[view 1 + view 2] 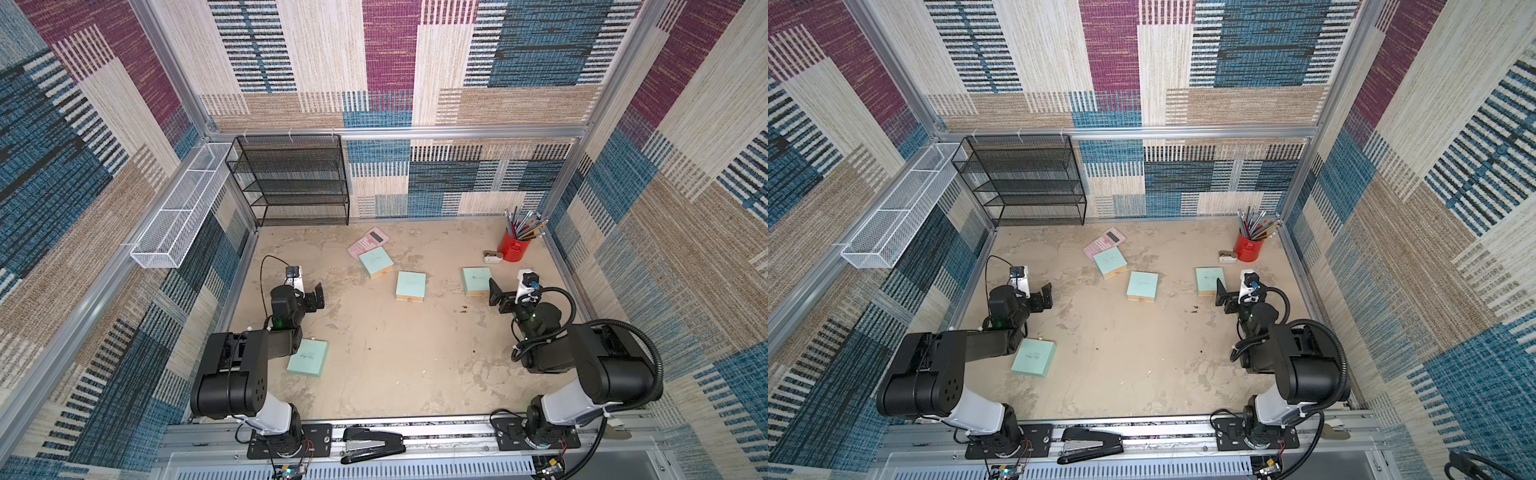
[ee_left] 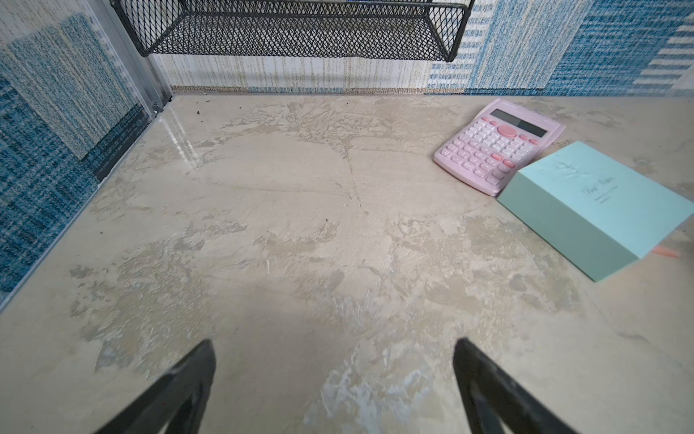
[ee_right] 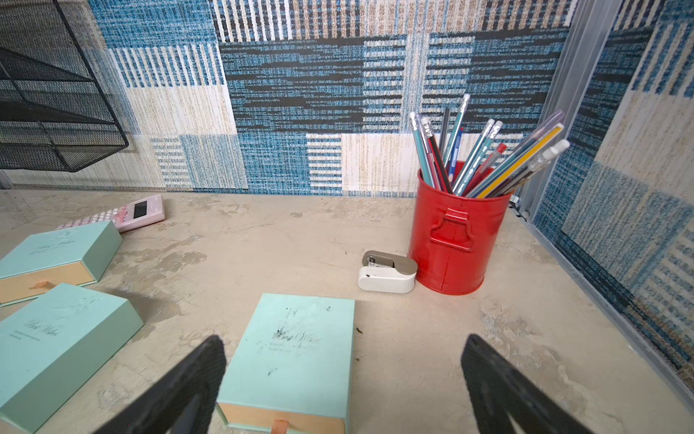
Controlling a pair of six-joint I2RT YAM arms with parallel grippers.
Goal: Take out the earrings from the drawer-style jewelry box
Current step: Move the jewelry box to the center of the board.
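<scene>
While both arms hover over the floor (image 1: pixel 395 353), the left gripper (image 1: pixel 315 298), centre left in a top view, has its jaws wide apart and empty. The right gripper (image 1: pixel 498 296), centre right, is also spread and empty, just beside a mint-green jewelry box (image 1: pixel 476 279) whose drawer (image 3: pixel 255 415) is closed. A second box (image 1: pixel 410 284) lies at frame centre; a third box (image 1: pixel 375 262) touches a pink calculator (image 1: pixel 368 240). The earrings are not visible.
</scene>
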